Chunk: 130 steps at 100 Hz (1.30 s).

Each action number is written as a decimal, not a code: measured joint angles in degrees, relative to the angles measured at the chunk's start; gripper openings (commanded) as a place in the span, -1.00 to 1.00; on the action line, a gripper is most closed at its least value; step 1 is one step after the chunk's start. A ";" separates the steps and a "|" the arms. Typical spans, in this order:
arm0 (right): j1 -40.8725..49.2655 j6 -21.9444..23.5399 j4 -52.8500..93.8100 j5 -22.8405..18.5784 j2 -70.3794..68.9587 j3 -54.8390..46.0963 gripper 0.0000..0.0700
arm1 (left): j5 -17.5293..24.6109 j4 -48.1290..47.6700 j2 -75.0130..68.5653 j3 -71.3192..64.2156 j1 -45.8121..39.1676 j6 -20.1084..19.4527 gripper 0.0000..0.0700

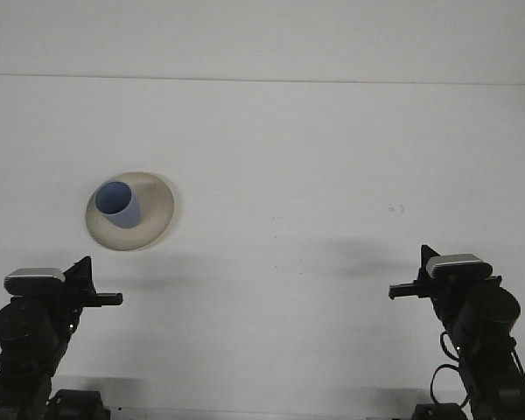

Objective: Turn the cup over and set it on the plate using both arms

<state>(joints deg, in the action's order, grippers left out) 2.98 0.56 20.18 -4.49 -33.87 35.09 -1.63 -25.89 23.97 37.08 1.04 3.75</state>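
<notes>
On the plate a cup is seen, mouth up. If bumped, it could be tipped. Both grippers' openings cannot be told.

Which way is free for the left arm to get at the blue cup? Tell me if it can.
Probably yes. The blue cup stands on the plate, ahead of the left claw and slightly right, with only bare table between them. Reach itself cannot be confirmed.
</notes>
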 measured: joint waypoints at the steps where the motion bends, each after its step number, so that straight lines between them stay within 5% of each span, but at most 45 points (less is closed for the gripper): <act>1: 0.00 0.00 0.00 0.00 0.00 0.00 -1.00 | 0.00 0.00 0.00 0.00 0.00 0.00 -0.97; 54: 0.00 0.00 0.00 0.00 0.00 0.00 -1.00 | 0.04 25.18 -15.17 -16.94 0.74 -1.95 -0.97; 130: 0.00 0.00 -0.17 0.00 0.00 0.02 -1.00 | 0.09 38.60 -23.71 -35.12 -1.53 -4.28 -0.97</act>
<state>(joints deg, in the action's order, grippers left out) 2.98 0.56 20.01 -4.49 -33.87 35.11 -1.54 12.71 0.25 1.96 -0.49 -0.54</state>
